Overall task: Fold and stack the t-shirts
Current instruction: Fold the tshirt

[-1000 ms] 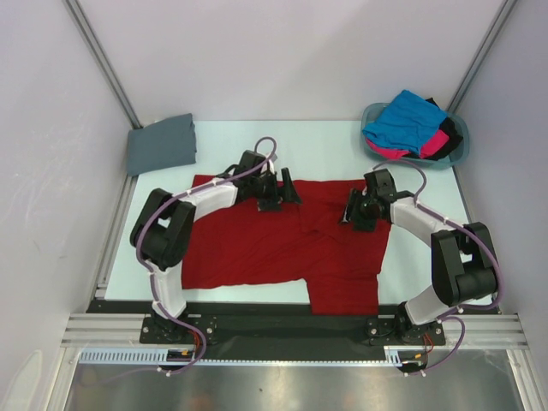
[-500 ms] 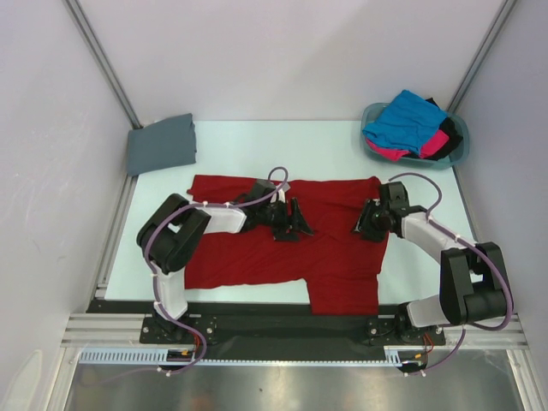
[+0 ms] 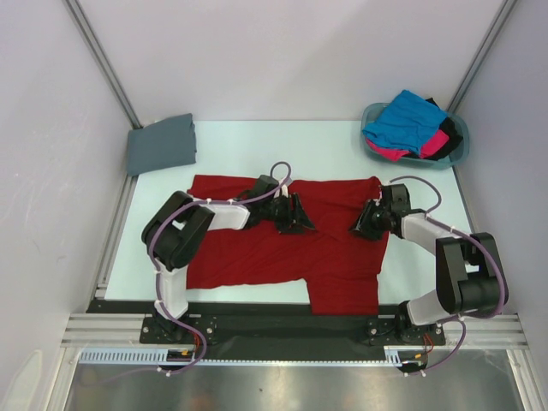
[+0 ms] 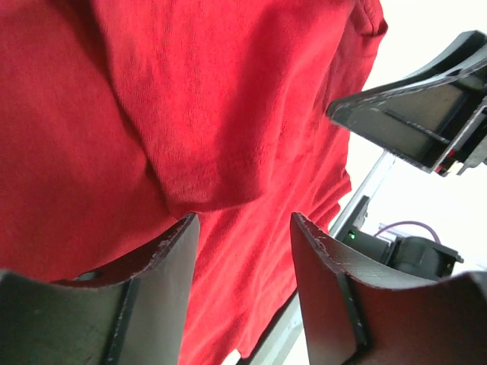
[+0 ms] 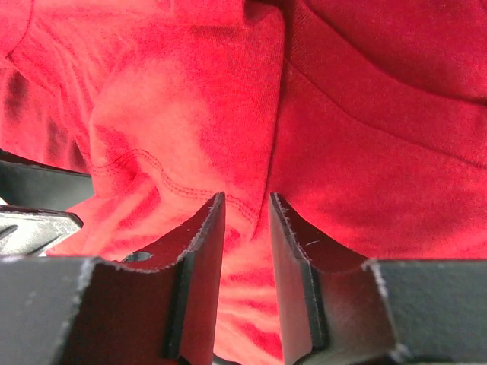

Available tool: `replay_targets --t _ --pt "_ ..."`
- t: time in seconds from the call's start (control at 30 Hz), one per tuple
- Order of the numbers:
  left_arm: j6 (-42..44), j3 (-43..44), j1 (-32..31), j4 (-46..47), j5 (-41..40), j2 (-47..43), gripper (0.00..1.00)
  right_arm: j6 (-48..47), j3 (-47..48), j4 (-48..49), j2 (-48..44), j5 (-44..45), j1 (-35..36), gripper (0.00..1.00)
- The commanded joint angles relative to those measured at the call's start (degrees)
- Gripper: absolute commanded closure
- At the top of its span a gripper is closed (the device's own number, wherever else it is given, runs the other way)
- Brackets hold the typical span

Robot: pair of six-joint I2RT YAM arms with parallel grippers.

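One deep red t-shirt (image 3: 257, 257) — soft knit, creased, spread flat

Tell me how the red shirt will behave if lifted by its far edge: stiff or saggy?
Probably floppy: the red t-shirt lies wrinkled and bunches into soft folds at the right gripper. Lifted by one edge it would likely drape and swing rather than hold shape. It looks thin and light; a push would probably ruck it up.
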Motion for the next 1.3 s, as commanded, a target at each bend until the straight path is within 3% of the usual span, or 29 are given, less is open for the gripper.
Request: replay_targets --t 0.0,0.37,0.57,0.77,0.87,1.03,1.27 --pt "2.4 2.8 -0.3 -0.9 -1.8 0.9 0.44 0.8 -0.2 3.7 1.6 -2.2 -0.6 0.66" --pt "5.3 3.9 -0.2 -4.7 -4.6 0.6 0.58 0.7 -0.7 5.0 3.1 -2.7 -1.2 0.67" --pt "5.7 4.6 -0.3 -5.1 -4.6 1.3 0.77 0.8 -0.9 6.3 4.7 -3.7 -1.2 0.71" --pt "6.1 5.3 -0.2 -5.7 -4.3 2.0 0.85 0.8 -1.2 6.8 5.5 -3.7 -1.2 0.73" --pt "6.1 5.3 -0.2 -5.6 -4.0 2.0 1.00 0.5 -1.1 6.7 5.4 -4.1 -1.2 0.82" --pt "6.2 5.2 -0.2 -5.5 -3.6 1.7 1.00 0.3 -1.3 6.8 3.8 -5.0 -1.3 1.00" --pt "7.2 6.5 -0.2 -7.8 -2.1 -0.8 1.00 -0.7 0.0 3.3 -1.1 -7.0 -1.3 1.00"
